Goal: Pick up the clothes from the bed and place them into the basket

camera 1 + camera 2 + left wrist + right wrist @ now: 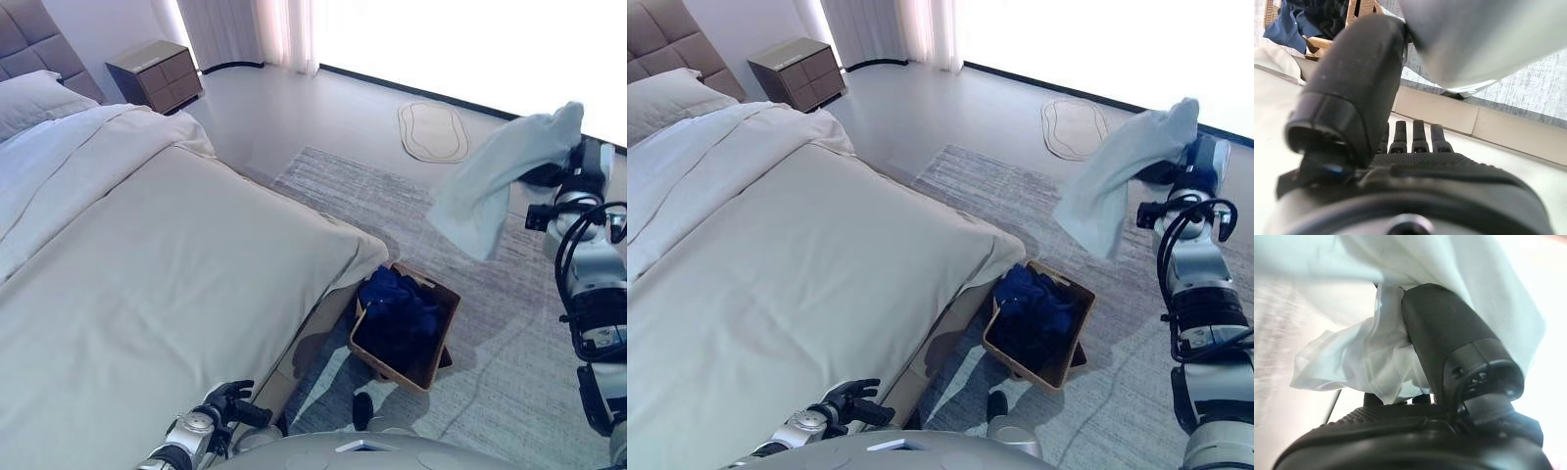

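My right hand [554, 172] is raised high at the right, shut on a pale light-blue garment [495, 178] that hangs down from it in the air, above and to the right of the basket. In the right wrist view the thumb [1449, 333] presses into the bunched pale cloth [1366, 362]. The brown basket [443, 338] stands on the rug at the foot corner of the bed and holds dark blue clothes [397, 299]. My left hand [227, 402] rests low by the near edge of the bed [147, 294], fingers relaxed and holding nothing.
A grey patterned rug [509, 372] lies under the basket. A brown nightstand [155, 73] stands by the headboard, with a pillow [34, 98] on the bed. A small oval mat [432, 130] lies on the floor near the bright window and curtains [255, 29].
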### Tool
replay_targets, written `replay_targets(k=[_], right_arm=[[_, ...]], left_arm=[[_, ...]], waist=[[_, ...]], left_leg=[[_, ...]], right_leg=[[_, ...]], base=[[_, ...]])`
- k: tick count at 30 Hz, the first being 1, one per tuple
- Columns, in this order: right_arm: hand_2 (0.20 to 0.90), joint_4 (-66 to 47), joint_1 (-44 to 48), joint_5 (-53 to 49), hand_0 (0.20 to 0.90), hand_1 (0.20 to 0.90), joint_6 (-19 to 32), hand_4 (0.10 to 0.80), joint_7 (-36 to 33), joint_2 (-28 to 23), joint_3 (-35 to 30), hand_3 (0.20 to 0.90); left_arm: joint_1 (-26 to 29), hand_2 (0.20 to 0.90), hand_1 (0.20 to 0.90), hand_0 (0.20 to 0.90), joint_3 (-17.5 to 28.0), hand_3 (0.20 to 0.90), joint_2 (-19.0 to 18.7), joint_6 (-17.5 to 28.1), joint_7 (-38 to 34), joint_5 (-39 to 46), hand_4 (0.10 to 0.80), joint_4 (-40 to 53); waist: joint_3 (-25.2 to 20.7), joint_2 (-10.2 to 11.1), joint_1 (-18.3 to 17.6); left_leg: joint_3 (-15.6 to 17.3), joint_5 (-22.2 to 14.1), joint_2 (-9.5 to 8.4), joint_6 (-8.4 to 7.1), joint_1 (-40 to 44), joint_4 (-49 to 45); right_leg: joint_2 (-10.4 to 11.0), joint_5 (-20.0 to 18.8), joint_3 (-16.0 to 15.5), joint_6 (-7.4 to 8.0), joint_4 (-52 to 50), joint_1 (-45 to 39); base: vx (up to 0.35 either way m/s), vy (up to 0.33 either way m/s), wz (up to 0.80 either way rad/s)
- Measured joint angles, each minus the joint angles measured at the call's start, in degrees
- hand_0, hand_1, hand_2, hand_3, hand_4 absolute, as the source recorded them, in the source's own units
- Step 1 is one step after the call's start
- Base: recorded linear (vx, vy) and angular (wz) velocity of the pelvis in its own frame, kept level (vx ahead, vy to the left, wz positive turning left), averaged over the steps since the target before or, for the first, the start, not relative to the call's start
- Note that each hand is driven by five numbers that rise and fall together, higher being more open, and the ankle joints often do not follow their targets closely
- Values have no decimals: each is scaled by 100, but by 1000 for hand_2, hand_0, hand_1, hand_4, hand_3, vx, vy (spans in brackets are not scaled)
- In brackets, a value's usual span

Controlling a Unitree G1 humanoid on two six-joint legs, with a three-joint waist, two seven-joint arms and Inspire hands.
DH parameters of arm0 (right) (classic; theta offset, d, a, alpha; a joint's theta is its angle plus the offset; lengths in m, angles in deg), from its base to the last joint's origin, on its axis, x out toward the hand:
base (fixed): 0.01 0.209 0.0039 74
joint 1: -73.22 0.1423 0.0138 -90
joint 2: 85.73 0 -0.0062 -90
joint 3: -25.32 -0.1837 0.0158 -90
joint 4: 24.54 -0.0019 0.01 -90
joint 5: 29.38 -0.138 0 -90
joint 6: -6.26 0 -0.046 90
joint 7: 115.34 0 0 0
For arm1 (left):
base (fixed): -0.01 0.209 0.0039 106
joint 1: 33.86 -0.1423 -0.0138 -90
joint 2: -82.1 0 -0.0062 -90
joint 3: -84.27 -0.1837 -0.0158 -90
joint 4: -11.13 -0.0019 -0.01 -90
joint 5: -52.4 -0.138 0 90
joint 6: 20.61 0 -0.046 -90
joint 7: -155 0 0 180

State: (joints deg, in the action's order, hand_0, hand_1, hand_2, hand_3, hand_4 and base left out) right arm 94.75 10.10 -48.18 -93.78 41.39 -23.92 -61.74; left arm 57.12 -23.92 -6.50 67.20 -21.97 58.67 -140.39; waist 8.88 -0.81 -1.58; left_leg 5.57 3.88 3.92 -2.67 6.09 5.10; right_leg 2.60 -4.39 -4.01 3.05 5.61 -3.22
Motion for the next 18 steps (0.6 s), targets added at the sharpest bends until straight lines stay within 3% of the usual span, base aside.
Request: replay_targets(k=[3, 6, 9, 14, 18], right_arm=[[300, 74, -151, 99, 300, 300, -23, 100, -10, 198, 11, 200], [300, 598, -54, 178, 300, 300, 25, 100, -143, 268, 39, 200], [300, 1134, 172, 206, 300, 300, 52, 100, -344, 369, 47, 200], [300, 1750, 1010, 215, 300, 300, 156, 100, -622, 785, 291, 200], [300, 2051, 1097, 222, 300, 300, 149, 100, -733, 1088, 475, 200]], left_arm=[[54, 900, 900, 900, -4, 900, 40, 8, -107, 106, 800, -11], [399, 900, 900, 900, -13, 900, 41, 9, -187, 264, 800, -19], [784, 900, 900, 900, -73, 900, 28, 71, -287, 391, 800, -3], [1492, 900, 900, 900, -243, 900, -83, 370, -381, 638, 800, 150], [1572, 900, 900, 900, -394, 900, -136, 644, -379, 733, 800, 358]], waist=[[9, -38, 37], [175, -64, 204], [659, -158, 331], [2062, -339, 415], [2239, -378, 440]], left_leg=[[-86, 31, 27, -45, -259, -135], [-202, 131, 5, -104, -822, -352], [-385, 192, 28, -153, -1200, -489], [-430, 390, 107, -247, -1847, -602], [-432, 416, 30, -244, -2273, -707]], right_leg=[[-21, -9, -97, 2, -1, 163], [-50, -149, -187, -95, -32, 574], [-40, -157, -312, -107, -107, 842], [-71, -94, -332, -192, -855, 1777], [24, 212, -326, -267, -1618, 2509]], base=[[-201, -78, 12], [-311, -176, 19], [-201, -100, 22], [-46, -37, -1], [21, -7, 3]])
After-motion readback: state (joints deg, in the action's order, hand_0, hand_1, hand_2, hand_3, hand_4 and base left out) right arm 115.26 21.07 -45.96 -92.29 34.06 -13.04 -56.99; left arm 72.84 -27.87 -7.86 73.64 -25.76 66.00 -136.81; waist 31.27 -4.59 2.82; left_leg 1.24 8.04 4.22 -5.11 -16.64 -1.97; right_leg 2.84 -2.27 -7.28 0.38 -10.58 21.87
